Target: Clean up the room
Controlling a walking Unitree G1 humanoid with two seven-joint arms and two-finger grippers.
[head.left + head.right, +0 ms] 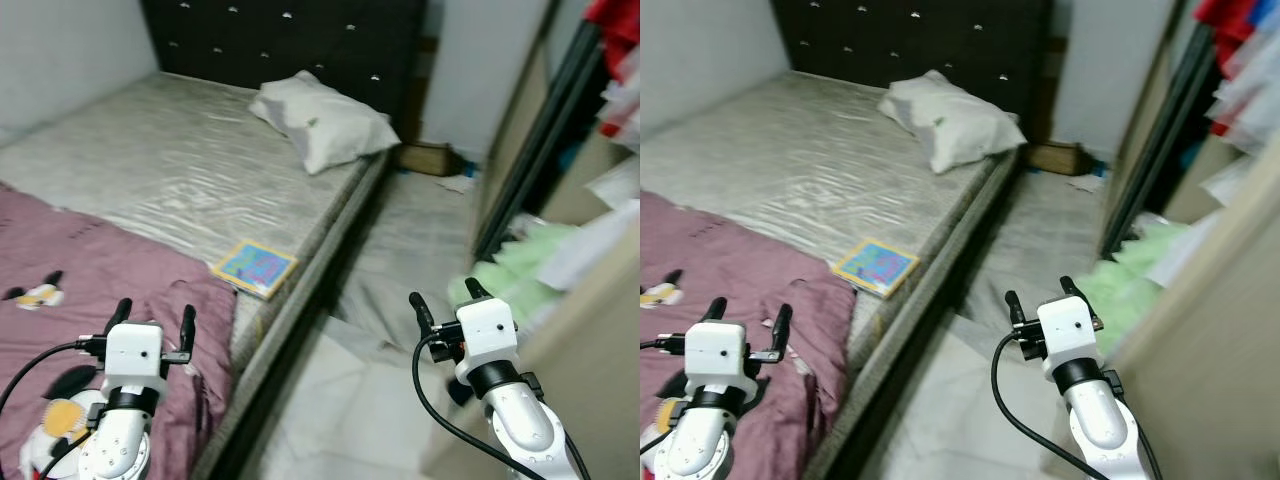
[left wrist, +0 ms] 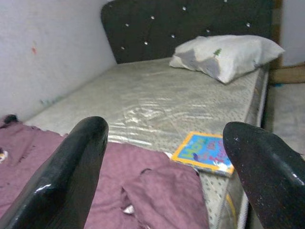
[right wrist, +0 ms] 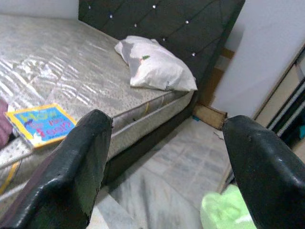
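A colourful picture book [image 1: 254, 268] lies flat near the mattress edge, just past a crumpled maroon blanket [image 1: 110, 280] with cartoon prints. A white pillow [image 1: 320, 120] rests by the dark headboard. My left gripper [image 1: 153, 318] hovers open over the blanket, short of the book [image 2: 202, 153]. Over the floor beside the bed my right gripper [image 1: 444, 299] is open, holding nothing. In the right wrist view the book [image 3: 40, 124] and the pillow [image 3: 155, 67] are ahead.
A bare mattress [image 1: 180, 170] spans the bed. The narrow tiled aisle [image 1: 400, 260] runs between bed and an open wardrobe [image 1: 560, 200] stuffed with clothes. Light green fabric [image 1: 510, 275] spills out at floor level. A cardboard box [image 1: 425, 158] sits at the aisle's far end.
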